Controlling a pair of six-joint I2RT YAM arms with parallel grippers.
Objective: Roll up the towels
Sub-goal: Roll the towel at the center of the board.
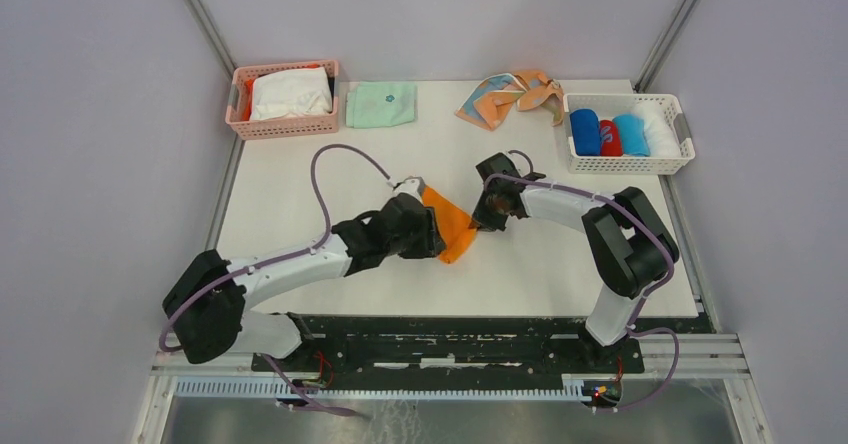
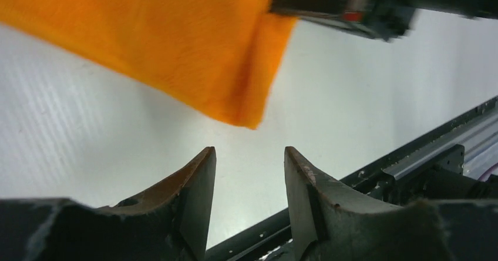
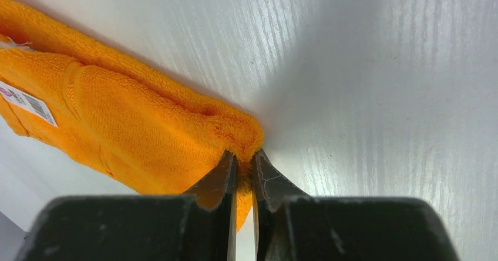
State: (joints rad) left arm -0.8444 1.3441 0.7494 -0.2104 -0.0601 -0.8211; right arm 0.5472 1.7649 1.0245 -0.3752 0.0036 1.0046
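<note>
A bright orange towel (image 1: 452, 226) lies folded in the middle of the table between both arms. My right gripper (image 3: 243, 155) is shut on the towel's corner (image 3: 235, 133), pinching the fabric between its jaws. My left gripper (image 2: 249, 153) stands open just short of the orange towel (image 2: 176, 43), with nothing between its fingers. In the top view the left gripper (image 1: 430, 226) sits against the towel's left side and the right gripper (image 1: 482, 214) at its right end. A peach patterned towel (image 1: 510, 96) lies crumpled at the back of the table.
A white basket (image 1: 680, 129) at the back right holds several rolled towels, blue (image 1: 585, 132), red and white among them. A pink basket (image 1: 240, 114) with white cloth stands at the back left. A folded mint-green cloth (image 1: 381, 104) lies beside it.
</note>
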